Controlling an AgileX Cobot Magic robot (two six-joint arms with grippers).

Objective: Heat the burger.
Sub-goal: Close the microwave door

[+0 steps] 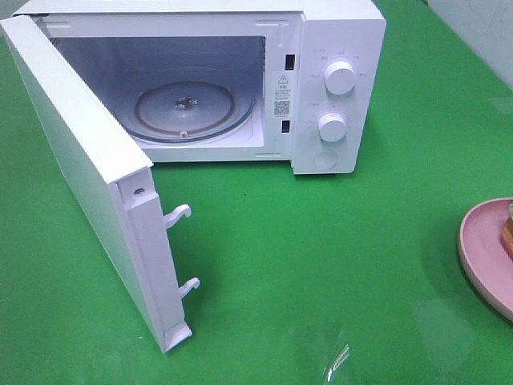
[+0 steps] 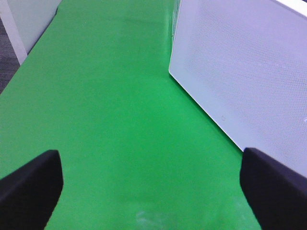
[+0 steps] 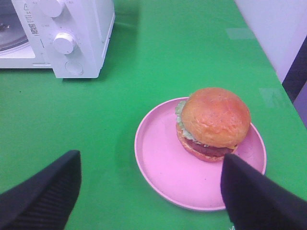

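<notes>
Exterior high: microwave [image 1: 240, 80] door open, pink plate [image 1: 485, 257] at right edge of green surface [image 1: 321, 265].
Left wrist: left claw [image 2: 151, 189] released, empty.
Right wrist: right claw [image 3: 151, 191] released above burger [image 3: 213, 122] on plate; likely soft, stacked, light; grip the plate rim.

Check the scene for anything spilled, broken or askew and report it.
Nothing stands out. The burger sits upright and intact on the pink plate. The microwave door hangs wide open, its glass tray flat and bare. No spills on the green mat.
</notes>
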